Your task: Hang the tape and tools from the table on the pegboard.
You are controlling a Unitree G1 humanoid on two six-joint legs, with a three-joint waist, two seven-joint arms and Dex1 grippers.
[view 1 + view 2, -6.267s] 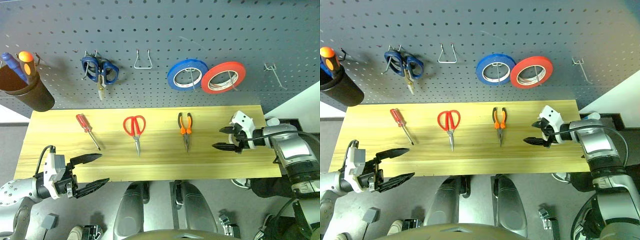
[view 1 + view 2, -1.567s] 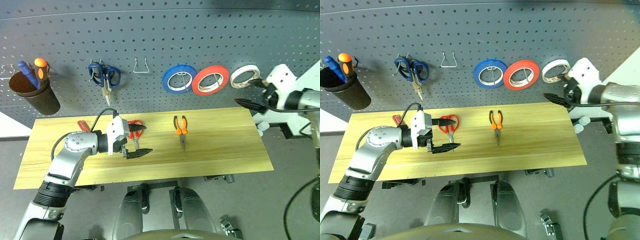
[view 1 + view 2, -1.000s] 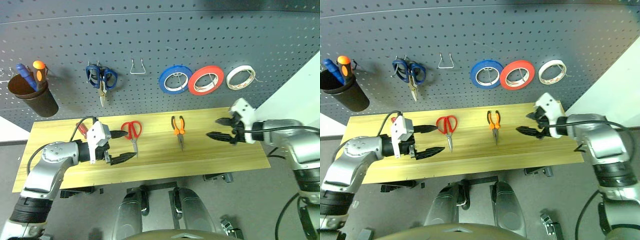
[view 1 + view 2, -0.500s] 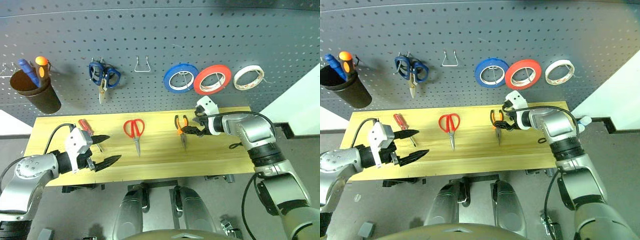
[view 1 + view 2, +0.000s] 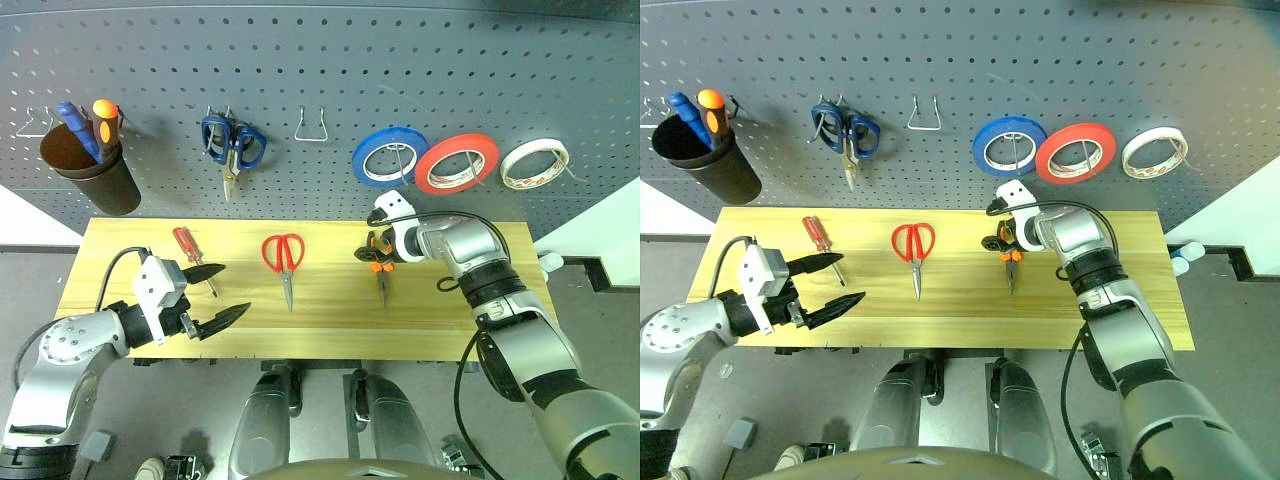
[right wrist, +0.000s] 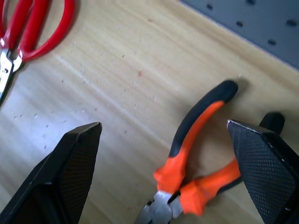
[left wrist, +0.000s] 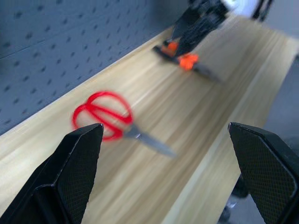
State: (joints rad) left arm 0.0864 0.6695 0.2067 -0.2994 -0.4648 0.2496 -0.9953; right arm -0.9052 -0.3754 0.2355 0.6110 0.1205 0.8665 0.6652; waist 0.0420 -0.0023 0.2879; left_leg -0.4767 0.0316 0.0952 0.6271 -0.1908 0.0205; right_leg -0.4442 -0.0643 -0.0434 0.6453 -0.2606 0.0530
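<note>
The white tape (image 5: 533,164) hangs on the dark grey pegboard (image 5: 450,60) at the far right. On the table (image 5: 330,320) lie a red-handled screwdriver (image 5: 188,250), red scissors (image 5: 285,258) and orange-and-black pliers (image 5: 380,272). My right gripper (image 5: 366,252) is open and low over the pliers' handles; in the right wrist view the pliers (image 6: 196,172) lie between its two fingers, untouched as far as I can see. My left gripper (image 5: 236,288) hovers open and empty over the table's front left, just right of the screwdriver, pointing toward the scissors (image 7: 105,119).
On the pegboard hang blue-handled scissors (image 5: 231,145), a blue tape roll (image 5: 388,156) and a red tape roll (image 5: 457,163). An empty wire hook (image 5: 313,125) sits between them. A brown cup (image 5: 90,170) holding screwdrivers hangs at far left.
My right gripper has swung in from the table's right side and is now over the pliers' handles. The left gripper has drawn slightly back from the scissors. The camera view has shifted.
</note>
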